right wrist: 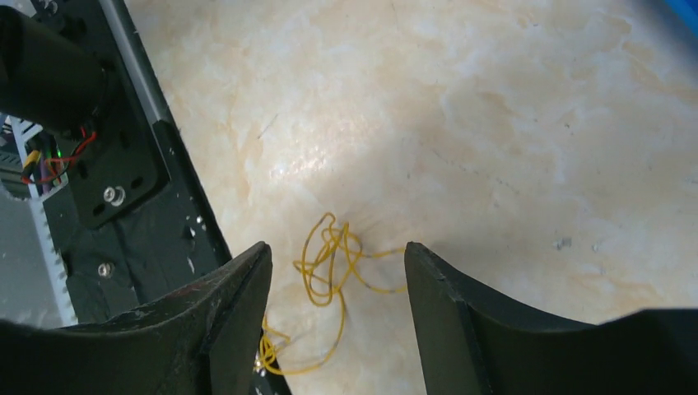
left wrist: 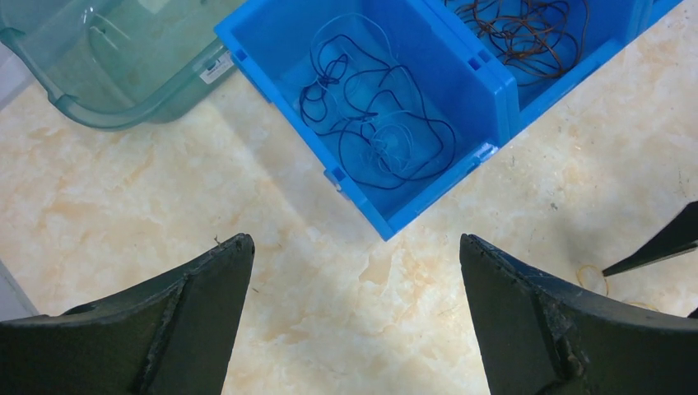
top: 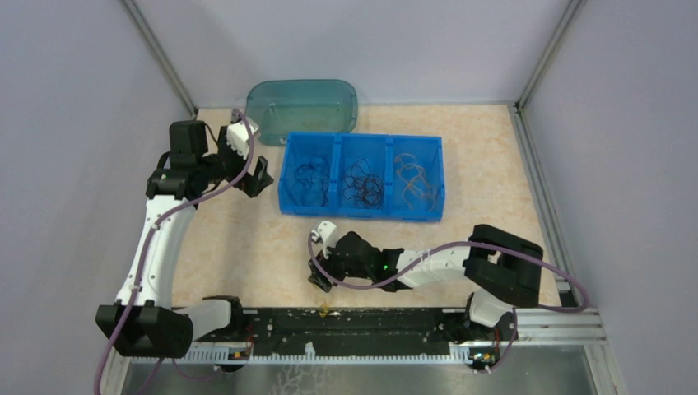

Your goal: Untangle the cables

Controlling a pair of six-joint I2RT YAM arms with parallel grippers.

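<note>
Top view: blue bin (top: 362, 211) mid-worktop (top: 247, 247), three compartments. Dark blue cables (top: 310, 179) in the left one, black cables (top: 362, 181) in the middle, brown-orange cables (top: 414, 181) in the right. Teal tub (top: 303, 103) just behind the bin. My left jaws are beside the bin's left end. My right jaws are low over the worktop near the black rail (top: 370, 322).

Left wrist: my left jaws are spread wide and hold nothing, with bare worktop under them. Dark blue cables lie loose in the nearest compartment ahead.

Right wrist: my right jaws are apart, gripping nothing. A yellow cable (right wrist: 329, 263), loosely looped, lies on the worktop between them, its tail reaching the rail.
</note>
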